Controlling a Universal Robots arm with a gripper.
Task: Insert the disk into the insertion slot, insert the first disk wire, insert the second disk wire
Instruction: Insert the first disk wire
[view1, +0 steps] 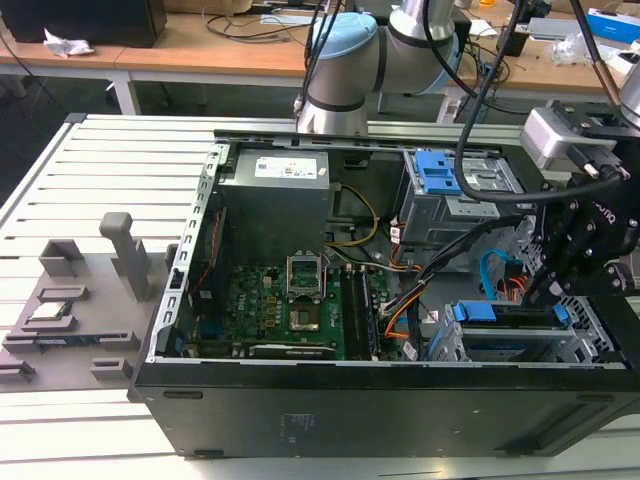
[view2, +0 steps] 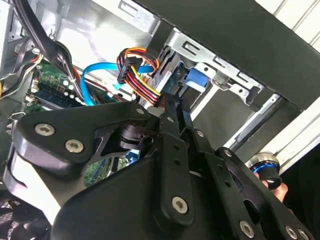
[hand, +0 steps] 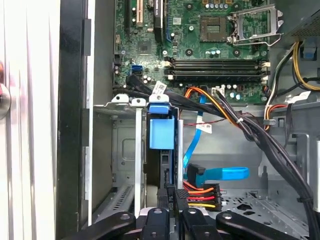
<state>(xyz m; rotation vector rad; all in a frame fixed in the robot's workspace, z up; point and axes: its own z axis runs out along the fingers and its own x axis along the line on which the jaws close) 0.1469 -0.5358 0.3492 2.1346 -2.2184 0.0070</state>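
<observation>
One of three steps done — disk (hand: 161, 134) seated in insertion slot (hand: 122, 150) | my pincer (hand: 172, 200) clenched on red-yellow-black wire plug (hand: 202, 195) at disk's end | blue wire (hand: 220, 173) — unsure if plugged

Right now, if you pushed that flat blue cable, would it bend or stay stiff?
It would probably bend easily: the blue cable is a thin flat strip that curves and folds along its run. It is likely light, since its loop holds up in the air. It may spring back a little, as flat strips tend to.
</observation>
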